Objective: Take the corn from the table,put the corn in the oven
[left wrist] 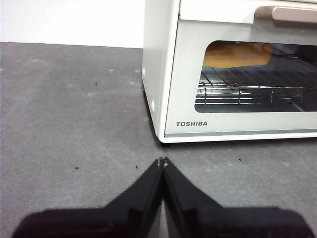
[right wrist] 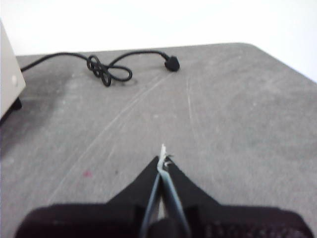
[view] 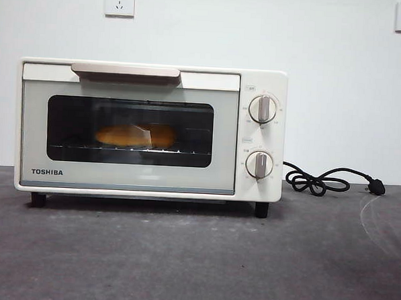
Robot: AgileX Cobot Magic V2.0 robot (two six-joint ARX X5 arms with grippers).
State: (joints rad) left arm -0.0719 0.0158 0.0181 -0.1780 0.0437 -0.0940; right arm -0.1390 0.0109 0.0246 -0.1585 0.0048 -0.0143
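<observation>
The cream-white TOSHIBA oven (view: 148, 130) stands on the dark grey table (view: 195, 257) with its door closed. Behind the dark glass window the yellow-orange corn (view: 135, 135) lies on the wire rack; the left wrist view also shows the corn (left wrist: 237, 54) through the glass above the rack. My left gripper (left wrist: 162, 161) is shut and empty, low over the table in front of the oven's (left wrist: 233, 74) near corner. My right gripper (right wrist: 163, 158) is shut and empty over bare table, off to the oven's knob side. Neither gripper shows in the front view.
The oven's black cord and plug (view: 333, 180) lie coiled on the table beside the knobs (view: 261, 136); the right wrist view shows the cord (right wrist: 111, 69) beyond the gripper. Two wall sockets (view: 119, 0) sit high on the white wall behind.
</observation>
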